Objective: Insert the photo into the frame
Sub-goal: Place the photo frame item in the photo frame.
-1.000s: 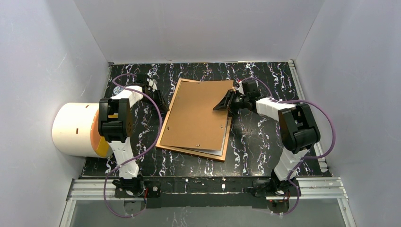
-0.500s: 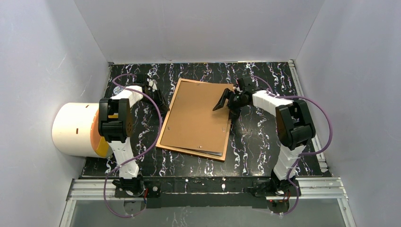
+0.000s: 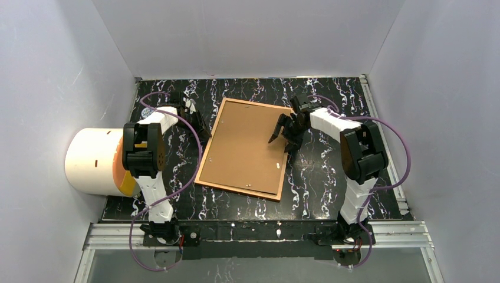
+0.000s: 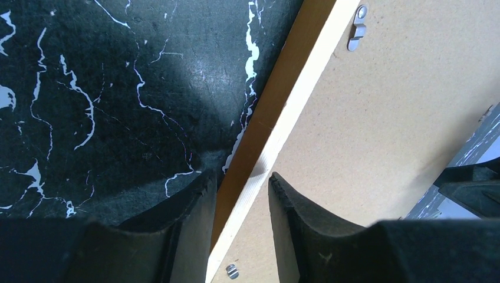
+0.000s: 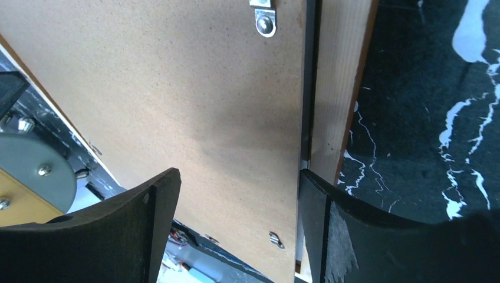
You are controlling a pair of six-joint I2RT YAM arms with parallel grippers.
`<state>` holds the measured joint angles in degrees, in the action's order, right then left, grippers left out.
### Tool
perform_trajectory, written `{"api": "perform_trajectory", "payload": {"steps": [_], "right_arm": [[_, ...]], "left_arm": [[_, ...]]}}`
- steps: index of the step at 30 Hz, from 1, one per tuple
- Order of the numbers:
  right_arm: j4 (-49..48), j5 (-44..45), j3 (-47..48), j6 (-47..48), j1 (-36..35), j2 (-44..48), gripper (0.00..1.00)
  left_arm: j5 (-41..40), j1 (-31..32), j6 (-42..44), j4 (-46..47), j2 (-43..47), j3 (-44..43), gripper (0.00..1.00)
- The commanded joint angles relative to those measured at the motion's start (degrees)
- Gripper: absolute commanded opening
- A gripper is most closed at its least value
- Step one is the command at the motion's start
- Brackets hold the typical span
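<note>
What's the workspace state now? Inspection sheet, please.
Surface: black, white-veined tabletop.
Job's things: thin orange-brown wooden picture frame lies face down, plain brown backing board covering its back; photo print not visible.
Clutter: large white cylinder beyond the table's left edge.
Grippers: left gripper astride the frame's left rail, grip unclear; right gripper open over the board's right edge.
Cables: purple cables loop along both arms.
Surroundings: plain pale walls.

The frame [image 4: 283, 82] is straddled at its orange-brown edge by 2 black fingers [image 4: 188, 206] of the left gripper [image 4: 240, 177]; several metal clips [image 4: 357, 29] are seen along the backing board [image 4: 383, 135].
</note>
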<state>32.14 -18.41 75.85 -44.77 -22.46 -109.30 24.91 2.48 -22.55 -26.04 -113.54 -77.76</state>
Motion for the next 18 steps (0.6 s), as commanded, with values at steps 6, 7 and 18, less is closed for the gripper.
{"api": "perform_trajectory", "payload": {"steps": [6,7,18], "right_arm": [[7.4,6.6,3.9,0.9,-1.1,0.7,0.78],[7.7,7.4,3.9,0.9,-1.1,1.1,0.78],[6.3,13.6,-0.8,0.9,-1.2,7.3,0.8]], "left_arm": [[0.5,0.1,0.1,-2.0,3.0,-2.1,0.39],[0.5,0.1,0.2,-2.0,3.0,-2.1,0.41],[0.7,0.1,0.7,-1.6,3.2,-0.7,0.55]]}}
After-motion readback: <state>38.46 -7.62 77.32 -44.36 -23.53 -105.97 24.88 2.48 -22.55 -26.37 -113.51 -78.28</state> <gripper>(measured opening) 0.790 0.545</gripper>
